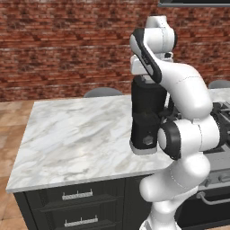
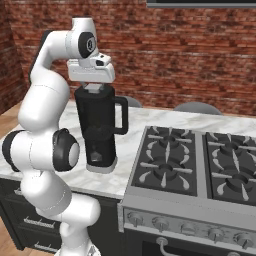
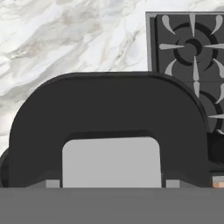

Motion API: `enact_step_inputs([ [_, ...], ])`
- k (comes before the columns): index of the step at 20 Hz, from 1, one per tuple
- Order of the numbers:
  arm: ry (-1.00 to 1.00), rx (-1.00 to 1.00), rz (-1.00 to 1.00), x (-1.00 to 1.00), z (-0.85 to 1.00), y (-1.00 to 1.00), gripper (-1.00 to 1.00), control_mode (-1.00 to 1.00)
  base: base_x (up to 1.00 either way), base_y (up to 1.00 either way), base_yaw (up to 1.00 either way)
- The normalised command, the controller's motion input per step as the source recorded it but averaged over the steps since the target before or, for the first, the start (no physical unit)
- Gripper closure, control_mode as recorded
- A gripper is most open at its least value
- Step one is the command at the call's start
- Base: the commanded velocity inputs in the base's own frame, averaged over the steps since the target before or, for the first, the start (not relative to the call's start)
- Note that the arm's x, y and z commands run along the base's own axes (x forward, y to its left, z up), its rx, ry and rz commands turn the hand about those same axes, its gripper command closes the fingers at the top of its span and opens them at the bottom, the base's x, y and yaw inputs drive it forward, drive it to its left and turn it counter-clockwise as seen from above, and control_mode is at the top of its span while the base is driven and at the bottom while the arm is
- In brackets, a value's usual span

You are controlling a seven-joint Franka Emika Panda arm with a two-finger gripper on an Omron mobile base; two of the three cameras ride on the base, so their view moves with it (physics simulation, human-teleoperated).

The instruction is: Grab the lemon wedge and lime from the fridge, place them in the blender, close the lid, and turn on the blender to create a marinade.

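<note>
Right base view, hand (image 2: 91, 86) atop blender (image 2: 100, 131), near stove (image 2: 192, 165)

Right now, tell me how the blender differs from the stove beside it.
The blender stands tall and upright on the marble counter; the stove lies low and wide, set into it. The blender is plain black with a side handle; the stove has a grey front with knobs and dark grates on top. Both sit at the same counter, side by side.
</note>
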Motion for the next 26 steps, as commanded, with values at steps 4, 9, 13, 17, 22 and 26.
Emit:
enact_step_inputs([
  [4,-0.04,0.0,0.0,0.0,-0.14,0.0,-1.0,-1.0,0.0,0.0,0.0],
  [9,-0.07,0.0,0.0,0.0,0.0,0.0,-1.0,-1.0,0.0,0.0,0.0],
  [13,-0.1,0.0,0.0,0.0,0.0,0.0,-1.0,-1.0,0.0,0.0,0.0],
  [17,-0.14,0.0,0.0,0.0,0.0,0.0,-1.0,-1.0,0.0,0.0,0.0],
  [22,-0.16,0.0,0.0,0.0,0.03,0.0,-1.0,-1.0,0.0,0.0,0.0],
  [26,-0.17,0.0,0.0,-0.01,0.07,0.01,-1.0,-1.0,0.0,0.0,0.0],
])
